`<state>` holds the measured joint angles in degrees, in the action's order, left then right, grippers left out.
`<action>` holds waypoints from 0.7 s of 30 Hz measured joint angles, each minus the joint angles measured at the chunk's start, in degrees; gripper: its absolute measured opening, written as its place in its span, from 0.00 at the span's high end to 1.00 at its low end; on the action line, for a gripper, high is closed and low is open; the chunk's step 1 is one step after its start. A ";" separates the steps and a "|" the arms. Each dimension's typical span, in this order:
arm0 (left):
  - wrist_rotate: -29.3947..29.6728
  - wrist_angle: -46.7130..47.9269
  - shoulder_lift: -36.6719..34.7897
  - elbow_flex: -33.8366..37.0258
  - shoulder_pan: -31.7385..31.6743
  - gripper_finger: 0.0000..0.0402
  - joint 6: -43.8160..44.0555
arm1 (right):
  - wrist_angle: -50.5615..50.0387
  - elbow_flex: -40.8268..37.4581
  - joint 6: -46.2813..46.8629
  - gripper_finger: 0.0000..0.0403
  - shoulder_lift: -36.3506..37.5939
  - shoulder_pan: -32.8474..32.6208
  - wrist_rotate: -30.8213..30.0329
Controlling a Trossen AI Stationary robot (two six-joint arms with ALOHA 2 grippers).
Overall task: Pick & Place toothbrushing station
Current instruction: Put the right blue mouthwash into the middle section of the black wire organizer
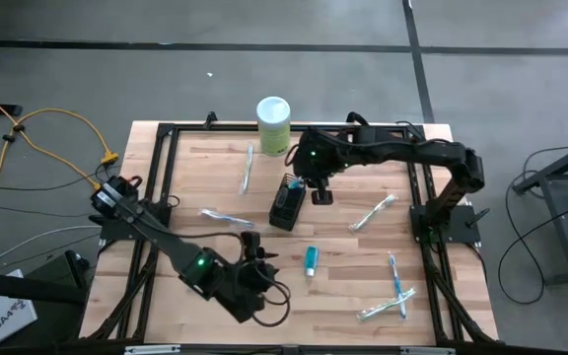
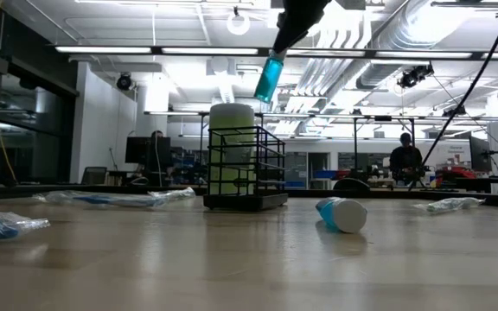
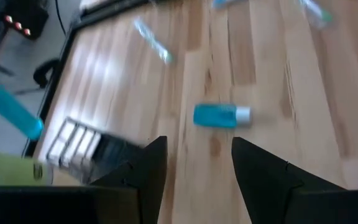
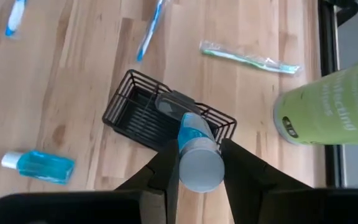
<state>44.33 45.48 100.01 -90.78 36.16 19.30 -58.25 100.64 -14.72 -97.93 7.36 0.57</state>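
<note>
Right gripper (image 4: 194, 163) hangs up in the air over the middle of the tabletop (image 1: 343, 296), jaws pinching a teal tube (image 4: 194, 146) by its white-capped end, blue body pointing down twd the black wire-mesh holder (image 4: 166, 115) directly underneath. From low down, the tube (image 2: 269, 78) sits clear above the holder (image 2: 245, 168), tilted, not yet inside. Holder stands upright near the tabletop's center, a bit twd the far edge, looks empty inside as far as I can tell.

Pale green canister (image 1: 273, 124) w/ white lid stands at the far edge, just behind the holder.

Second teal tube (image 1: 310, 260) lies flat on the wood, nearer the front edge, to the right of the left gripper (image 3: 194, 158). That gripper moves up in the air by the front edge, left of center, jaws spread w/ nothing betw them.

Toothbrushes scattered loose: one (image 1: 247, 170) near the far-left part, one in clear wrap (image 1: 227, 217) left of the holder, one (image 1: 373, 212) right of it, and a couple (image 1: 394, 291) crossing near the front-right corner.
</note>
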 joint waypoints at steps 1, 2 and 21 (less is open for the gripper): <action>0.22 1.94 0.00 0.00 0.57 0.57 1.91 | -0.04 0.22 -0.41 0.78 0.02 -0.03 0.06; 0.41 3.88 0.00 0.00 1.20 0.57 3.69 | -0.04 0.39 -0.59 0.78 0.04 -0.07 0.25; 3.18 33.34 0.00 0.00 7.70 0.60 31.07 | -0.02 0.42 2.23 0.78 0.04 -0.09 2.61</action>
<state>47.52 78.82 100.01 -90.78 43.87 50.37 -58.27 101.06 -12.48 -97.89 7.27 3.18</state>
